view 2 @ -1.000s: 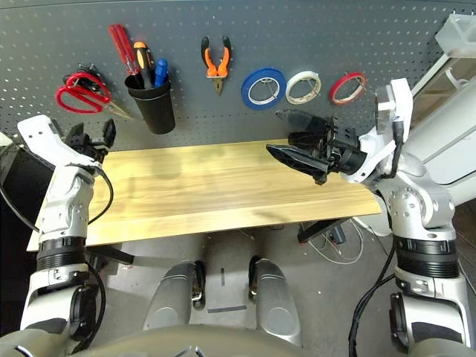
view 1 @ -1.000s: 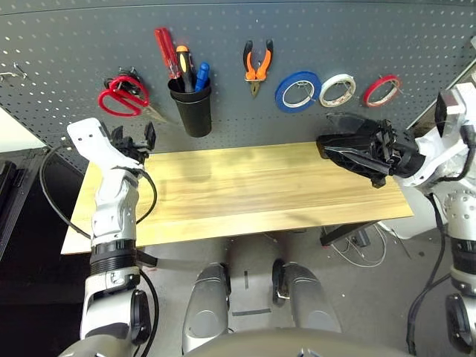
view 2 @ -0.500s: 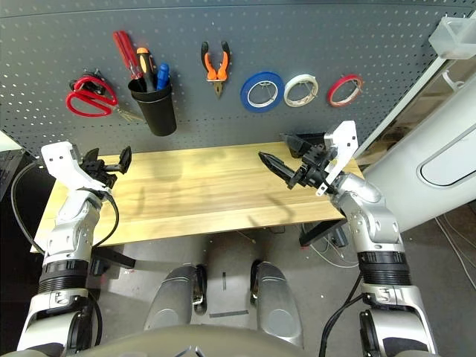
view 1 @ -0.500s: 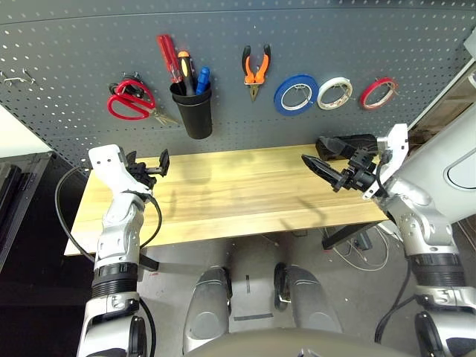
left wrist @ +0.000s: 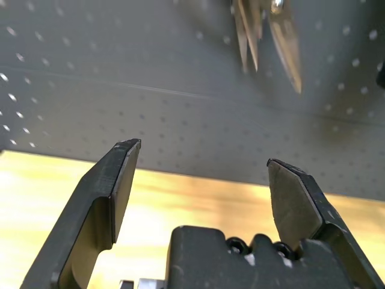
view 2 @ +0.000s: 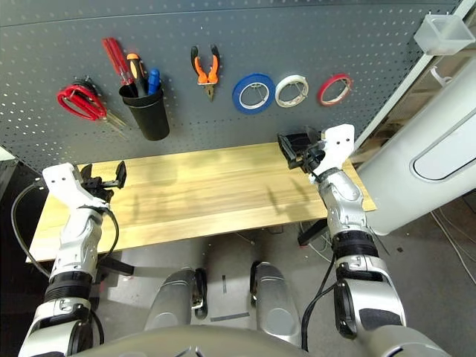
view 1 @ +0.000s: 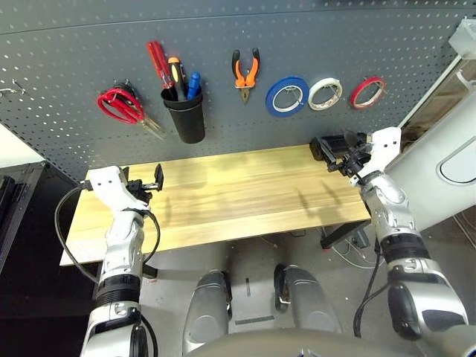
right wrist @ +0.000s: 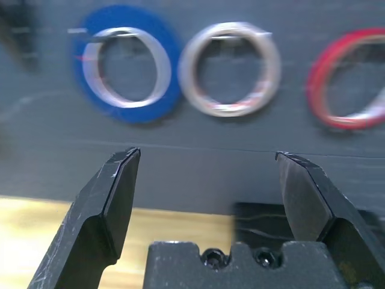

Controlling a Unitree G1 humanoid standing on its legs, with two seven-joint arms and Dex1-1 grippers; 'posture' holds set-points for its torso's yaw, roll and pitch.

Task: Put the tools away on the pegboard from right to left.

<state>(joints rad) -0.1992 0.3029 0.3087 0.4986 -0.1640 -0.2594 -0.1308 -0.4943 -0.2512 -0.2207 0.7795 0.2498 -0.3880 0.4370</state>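
On the left, the red-handled scissors (view 1: 136, 114) hang on the pegboard (view 1: 357, 44), above the bench's rear left corner. The left gripper (left wrist: 204, 153) is spread wide, holding nothing, over that end of the bench (view 1: 245, 186), below the scissors.

Next along is the black cup (view 1: 188, 123) on the panel, with the slim red-handled screwdriver (view 1: 158, 61) leaning in it, handle up. The orange-and-black-handled pliers (view 1: 240, 78) hang farther right, jaws down. Then come the blue tape roll (right wrist: 174, 72), the white tape roll (right wrist: 189, 66) and, last, the thin red tape ring (right wrist: 317, 84), all on the panel.

The right gripper (right wrist: 207, 153) is also wide and free of any tool, near the bench's rear right corner.

All four tools are up, so the putting away looks finished; what remains is probably clearing the arms. The next move calls for drawing both grippers back toward the bench's front edge without brushing the scissors' blades or the tape.
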